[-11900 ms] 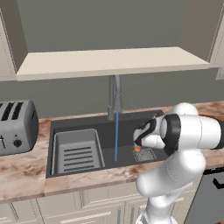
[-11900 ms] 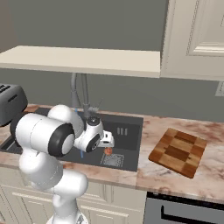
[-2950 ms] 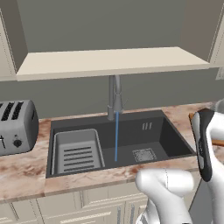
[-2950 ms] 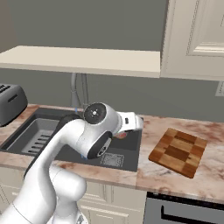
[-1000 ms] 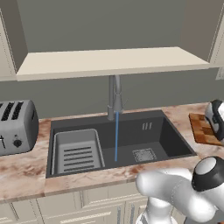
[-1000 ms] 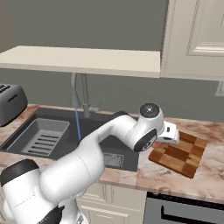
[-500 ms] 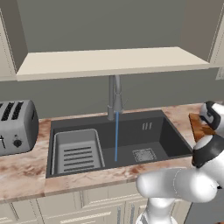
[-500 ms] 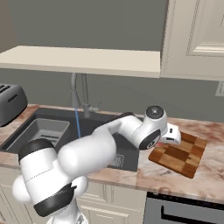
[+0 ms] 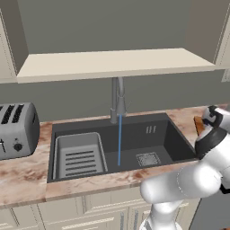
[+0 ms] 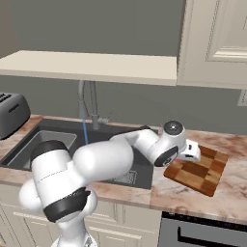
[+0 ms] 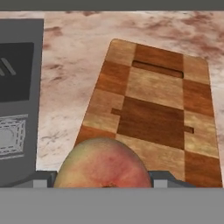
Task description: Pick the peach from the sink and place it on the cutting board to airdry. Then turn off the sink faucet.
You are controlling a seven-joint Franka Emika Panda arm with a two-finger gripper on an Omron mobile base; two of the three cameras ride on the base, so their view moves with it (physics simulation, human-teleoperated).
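We see the peach [image 11: 104, 164] held between the two dark fingertips [image 11: 41, 179] of the gripper [image 10: 193, 151], the jaws closed against its sides, so the fruit sits off any surface. In the hand view it hangs above the near end of the cutting board [image 11: 153, 109], whose brown and tan checkered blocks run away from us over the mottled counter [image 11: 70, 57]. From the right base view we find the gripper at the left edge of the board, which lies on the counter to the right of the sink [image 10: 48, 140], well apart from the basin's drain grate [image 9: 148, 158]. The board's corner just peeks out beside the arm in the left base view. We note a thin blue stream of water [image 9: 119, 139] falling from the spout of the sink faucet [image 9: 118, 101] into the dark basin, beside the lighter ribbed tray insert [image 9: 80, 155]. A toaster [image 9: 15, 130] stands on the counter left of the sink.
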